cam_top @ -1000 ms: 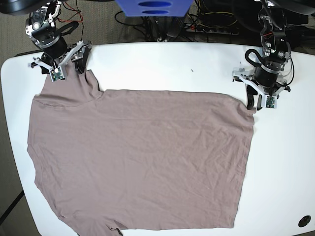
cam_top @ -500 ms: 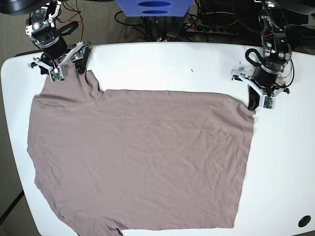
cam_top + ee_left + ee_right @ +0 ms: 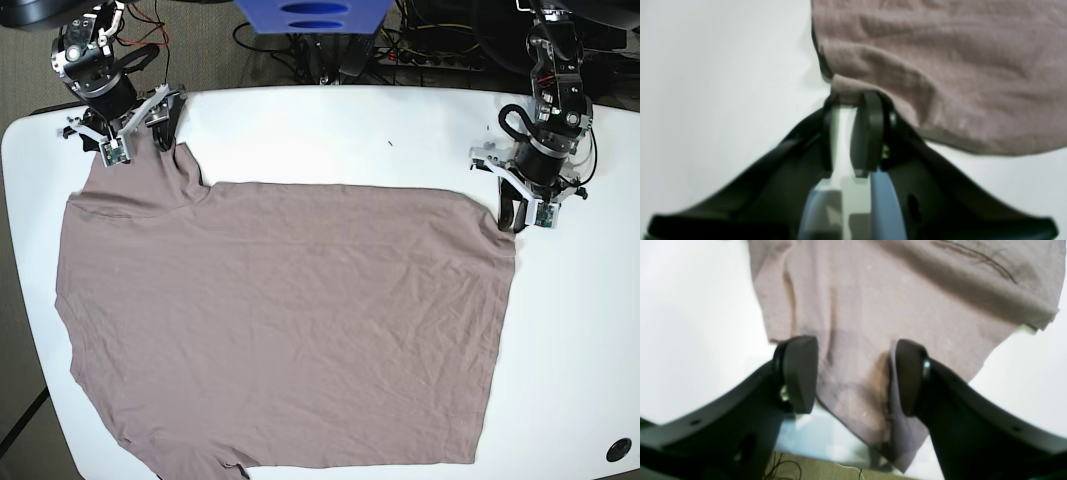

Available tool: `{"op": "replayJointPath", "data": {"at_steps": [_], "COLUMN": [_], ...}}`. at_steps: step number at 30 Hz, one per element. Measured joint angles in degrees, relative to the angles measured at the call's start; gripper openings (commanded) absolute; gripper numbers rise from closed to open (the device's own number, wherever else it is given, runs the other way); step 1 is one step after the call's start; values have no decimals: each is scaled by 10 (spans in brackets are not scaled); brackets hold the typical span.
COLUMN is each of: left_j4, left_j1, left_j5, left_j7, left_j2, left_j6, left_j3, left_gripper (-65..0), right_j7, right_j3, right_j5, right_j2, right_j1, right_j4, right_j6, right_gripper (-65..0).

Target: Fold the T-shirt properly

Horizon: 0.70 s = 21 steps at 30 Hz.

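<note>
The mauve-brown T-shirt (image 3: 290, 320) lies spread flat on the white table (image 3: 330, 130), wrinkled and with no print. In the base view my left gripper (image 3: 522, 215) stands at its far right corner. In the left wrist view the left gripper (image 3: 850, 100) shows only a narrow slit between the jaws, and the T-shirt (image 3: 940, 66) corner rests over the tips. My right gripper (image 3: 135, 140) is at the far left sleeve. Seen from the right wrist, the right gripper (image 3: 853, 373) is open and straddles the T-shirt (image 3: 890, 300) sleeve edge.
A blue object (image 3: 310, 15) and cables lie on the floor beyond the table's far edge. A black round fitting (image 3: 620, 450) sits at the table's near right corner. A tiny dark speck (image 3: 390, 143) marks the bare table behind the shirt.
The left gripper has moved a little toward the near edge, and the shirt's far right corner has settled slightly inward. The right arm has not moved.
</note>
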State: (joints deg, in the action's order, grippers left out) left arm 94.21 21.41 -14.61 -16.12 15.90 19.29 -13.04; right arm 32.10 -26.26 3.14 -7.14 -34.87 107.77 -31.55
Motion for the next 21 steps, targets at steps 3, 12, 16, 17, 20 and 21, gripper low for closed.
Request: {"op": "replayJointPath", "data": {"at_steps": [3,12,16,17,20,21], "left_j4": [-2,5,11,12,15,14], "left_j1": [0,0,2,2,2,2], "left_j5": [0,7,7,7,7,6], "left_j7": [-4,-24,-24,-24,-23,-23], "left_j2": [0,0,0,0,0,0], "left_j6": [-18,-21,-21,-21,-16,-15], "left_j3": [1,1,1,1,1,1], "left_gripper": [-560,-586,-591,-593,-602,-604], "right_j7": [0,4,8,8,12,16], "right_j3": [0,2,3,3,2,1], "right_j5": [0,-6,-13,-13,-13,-12], "right_j2": [0,0,0,0,0,0], "right_j1": [2,15,32,34,45,50], "right_j4": [-1,-2,-3,-3,-3,-3], "right_j6": [0,0,-2,-2,-3,-3], "right_gripper": [-292,-288,-288,-288,-289,-288]}}
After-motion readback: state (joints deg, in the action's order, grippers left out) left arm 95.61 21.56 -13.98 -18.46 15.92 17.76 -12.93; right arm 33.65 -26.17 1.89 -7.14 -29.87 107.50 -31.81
